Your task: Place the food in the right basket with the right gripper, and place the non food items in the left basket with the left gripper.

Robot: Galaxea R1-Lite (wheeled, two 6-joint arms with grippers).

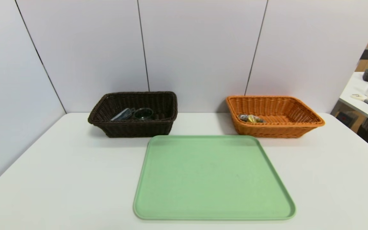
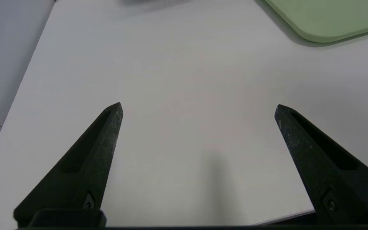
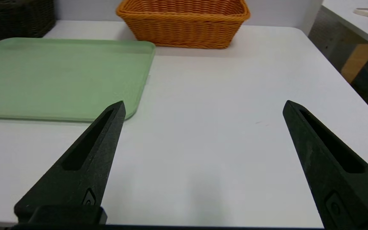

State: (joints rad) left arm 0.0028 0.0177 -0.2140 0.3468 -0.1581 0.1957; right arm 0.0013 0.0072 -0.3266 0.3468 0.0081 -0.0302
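While both arms move near the counter's [image 1: 75, 179] front edge:
Left tool [image 2: 198, 103]: jaws wide apart.
Right tool [image 3: 204, 101]: likewise.
Dark basket [image 1: 136, 129]: far-left, holding a glass bowl [image 1: 143, 113].
Orange basket [image 1: 275, 130]: far-right, foil-like packet [image 1: 252, 118] inside.

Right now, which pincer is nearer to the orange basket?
The right one. The right pincer hangs over the table's right front, the orange basket beyond it; the left pincer hangs over the left front, past the green tray.
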